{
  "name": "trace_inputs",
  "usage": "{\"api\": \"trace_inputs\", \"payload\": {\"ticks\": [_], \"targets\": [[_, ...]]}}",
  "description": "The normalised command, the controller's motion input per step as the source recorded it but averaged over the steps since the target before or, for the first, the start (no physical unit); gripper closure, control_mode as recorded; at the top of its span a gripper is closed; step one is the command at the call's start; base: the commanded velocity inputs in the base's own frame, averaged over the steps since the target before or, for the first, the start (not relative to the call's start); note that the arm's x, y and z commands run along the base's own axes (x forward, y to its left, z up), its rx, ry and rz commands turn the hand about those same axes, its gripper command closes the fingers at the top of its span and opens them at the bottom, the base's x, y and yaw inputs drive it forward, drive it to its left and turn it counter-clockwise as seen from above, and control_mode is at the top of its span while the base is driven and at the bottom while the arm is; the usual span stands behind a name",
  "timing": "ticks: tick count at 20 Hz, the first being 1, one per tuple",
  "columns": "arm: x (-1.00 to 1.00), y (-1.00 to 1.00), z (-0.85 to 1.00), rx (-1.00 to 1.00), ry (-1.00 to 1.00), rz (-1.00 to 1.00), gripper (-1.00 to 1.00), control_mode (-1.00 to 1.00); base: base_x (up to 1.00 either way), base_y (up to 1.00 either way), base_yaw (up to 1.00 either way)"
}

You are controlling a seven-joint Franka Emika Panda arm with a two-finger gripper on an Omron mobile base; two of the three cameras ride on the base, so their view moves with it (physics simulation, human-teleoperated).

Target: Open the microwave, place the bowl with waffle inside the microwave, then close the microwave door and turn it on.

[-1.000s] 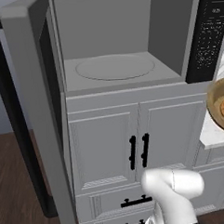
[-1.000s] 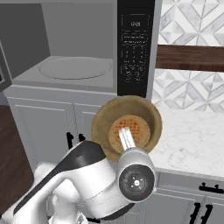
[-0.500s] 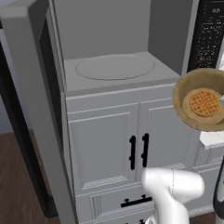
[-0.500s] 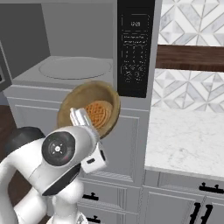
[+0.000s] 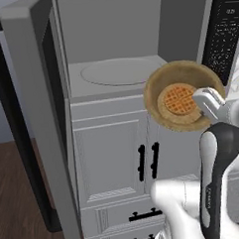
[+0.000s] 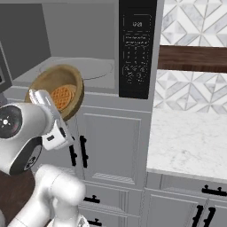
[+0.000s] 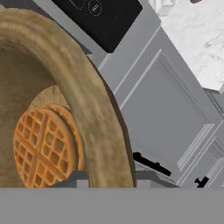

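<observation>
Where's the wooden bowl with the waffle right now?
The round tan wooden bowl, waffle inside, is held tilted in the air just outside the open grey microwave, before the cavity's right front corner and above the grey cabinet doors.

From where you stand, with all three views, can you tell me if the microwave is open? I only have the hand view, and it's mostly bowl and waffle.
Observer: Yes. The microwave door is swung wide to the left and the cavity of the microwave is exposed.
Operator: Anything sitting inside it?
Observer: Just the round turntable; I see nothing on it.
Operator: Where is the bowl compared with the opening?
Observer: The bowl, waffle inside, hangs outside, in front of the cavity's lower right corner, tilted toward the camera, over the grey cabinet doors.
Operator: What has hold of it?
Observer: The gripper pinches the bowl's right rim.
</observation>
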Motion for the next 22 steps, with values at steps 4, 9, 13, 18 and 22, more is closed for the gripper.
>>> {"api": "trace_inputs", "payload": {"ticks": [4,9,13,18,22], "targets": [[0.46,0.67,0.18,0.05,0.00,0.14,1.00,-1.00,0.00,0.00,0.00],[0.56,0.31,0.21,0.03,0.00,0.07,1.00,-1.00,0.00,0.00,0.00],[0.56,0.06,0.28,0.00,-0.07,0.00,1.00,-1.00,0.00,0.00,0.00],[0.72,0.19,0.17,0.00,0.00,0.00,1.00,-1.00,0.00,0.00,0.00],[0.76,0.33,0.14,0.00,0.00,0.00,1.00,-1.00,0.00,0.00,0.00]]}}
